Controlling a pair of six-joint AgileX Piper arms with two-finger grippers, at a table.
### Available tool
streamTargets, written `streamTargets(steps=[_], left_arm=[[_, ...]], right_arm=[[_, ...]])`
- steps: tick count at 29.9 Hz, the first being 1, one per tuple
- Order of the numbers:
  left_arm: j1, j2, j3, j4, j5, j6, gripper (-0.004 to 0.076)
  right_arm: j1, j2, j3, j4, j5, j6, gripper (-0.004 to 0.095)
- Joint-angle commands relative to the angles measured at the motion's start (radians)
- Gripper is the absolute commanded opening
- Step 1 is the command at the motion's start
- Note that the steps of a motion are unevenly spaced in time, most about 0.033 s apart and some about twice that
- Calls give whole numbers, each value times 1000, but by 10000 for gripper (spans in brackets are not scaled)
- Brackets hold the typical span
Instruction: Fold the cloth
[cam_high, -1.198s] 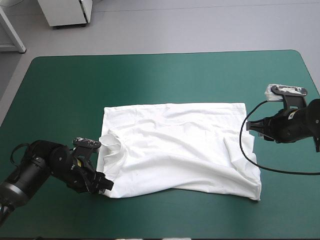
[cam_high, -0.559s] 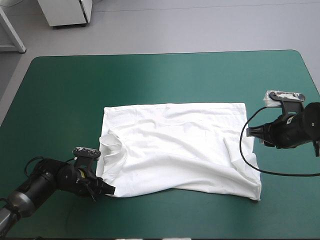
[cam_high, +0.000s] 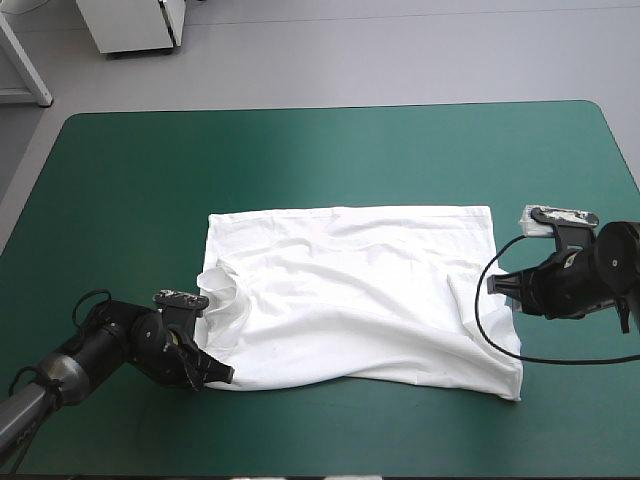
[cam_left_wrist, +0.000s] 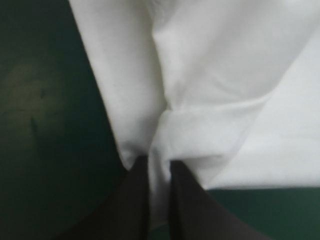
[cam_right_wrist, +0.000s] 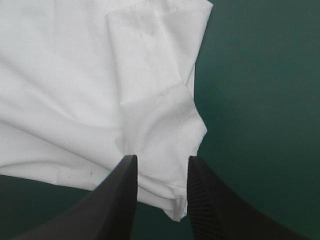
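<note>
Left pincer (cam_left_wrist: 159, 162): clamped on the T-shirt (cam_high: 350, 290), at its 7 o'clock corner; arm has sunk lower since earlier.
Right pincer (cam_right_wrist: 160, 160): apart, hovering well above the hem at 3 o'clock; has moved along the edge toward 6.
T-shirt: flat, mid-bench (cam_high: 300, 150), unmoved.
Reading: one grip set, second pending; fold not begun.

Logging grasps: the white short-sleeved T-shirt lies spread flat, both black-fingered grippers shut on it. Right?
Not both. The left gripper is shut on the white short-sleeved T-shirt, which does lie flat, but the right wrist view shows the right gripper open, its fingers apart over the shirt's edge.
</note>
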Motion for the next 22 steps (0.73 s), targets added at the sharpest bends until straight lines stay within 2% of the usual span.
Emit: streamTargets(steps=[1, 6, 9, 15, 22], left_arm=[[-4, 61, 42, -37, -79, 1, -7], [-4, 61, 42, -32, -92, 1, -9], [-4, 61, 42, -32, -92, 1, -9], [-4, 61, 42, -34, -92, 1, -9], [-4, 61, 42, -36, -97, -1, -9]], right_arm=[[-2, -53, 30, 13, -19, -4, 340], [-2, -93, 134, 86, -19, -14, 447], [-2, -104, 203, 89, -19, -14, 501], [-2, -104, 343, 68, -70, -35, 498], [-2, -100, 423, 63, -198, -40, 498]])
